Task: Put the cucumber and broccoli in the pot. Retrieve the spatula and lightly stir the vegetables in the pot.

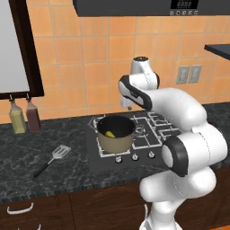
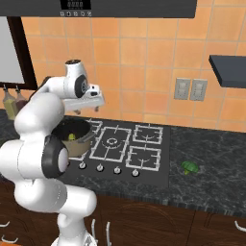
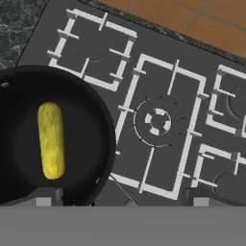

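The tan pot (image 1: 115, 143) stands on the front left burner of the stove (image 1: 148, 130). A yellow-green cucumber (image 1: 110, 134) lies on its dark floor, seen lengthwise in the hand view as the cucumber (image 3: 51, 140) inside the pot (image 3: 89, 101). My gripper (image 1: 129, 107) hangs above the pot's back right edge, open and holding nothing; its fingertips (image 3: 48, 199) stand wide apart. The broccoli (image 2: 190, 167) lies on the dark counter to the right of the stove. The spatula (image 1: 54, 159) rests on the counter left of the stove, silver head away from me.
Two bottles (image 1: 18, 117) (image 1: 32, 116) stand against the wall at the far left. Stove knobs (image 1: 134, 157) line the cooktop's front edge. A range hood (image 1: 148, 6) hangs overhead and a dark shelf (image 2: 228, 65) juts out at the right.
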Robot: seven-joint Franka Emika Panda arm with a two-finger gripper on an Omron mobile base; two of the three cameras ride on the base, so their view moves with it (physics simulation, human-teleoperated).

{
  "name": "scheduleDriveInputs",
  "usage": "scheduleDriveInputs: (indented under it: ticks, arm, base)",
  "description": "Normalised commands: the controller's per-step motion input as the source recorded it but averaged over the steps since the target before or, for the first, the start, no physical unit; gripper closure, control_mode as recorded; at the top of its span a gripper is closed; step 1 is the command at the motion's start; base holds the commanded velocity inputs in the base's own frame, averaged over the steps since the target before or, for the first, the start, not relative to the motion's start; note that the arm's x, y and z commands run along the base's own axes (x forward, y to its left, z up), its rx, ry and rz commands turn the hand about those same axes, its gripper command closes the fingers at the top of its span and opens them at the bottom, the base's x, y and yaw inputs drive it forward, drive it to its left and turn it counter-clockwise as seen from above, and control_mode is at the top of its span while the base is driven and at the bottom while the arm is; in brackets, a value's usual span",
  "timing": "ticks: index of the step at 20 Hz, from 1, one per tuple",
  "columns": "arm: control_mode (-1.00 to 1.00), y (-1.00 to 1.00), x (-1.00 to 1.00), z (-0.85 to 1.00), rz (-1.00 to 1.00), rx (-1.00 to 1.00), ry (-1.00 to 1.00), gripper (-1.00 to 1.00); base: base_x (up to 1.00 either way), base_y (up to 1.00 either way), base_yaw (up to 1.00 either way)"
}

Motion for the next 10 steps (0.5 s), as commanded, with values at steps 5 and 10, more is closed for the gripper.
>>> scheduleDriveInputs:
  ticks: [5,10]
  arm:
    - [-1.00,-1.00,-0.01,-0.01,-0.19,0.13,0.02,-1.00]
    - [-1.00,-1.00,-0.02,-0.10,-0.15,0.05,0.00,-1.00]
  base:
    - [0.00,0.00,0.00]
    - [0.00,0.00,0.00]
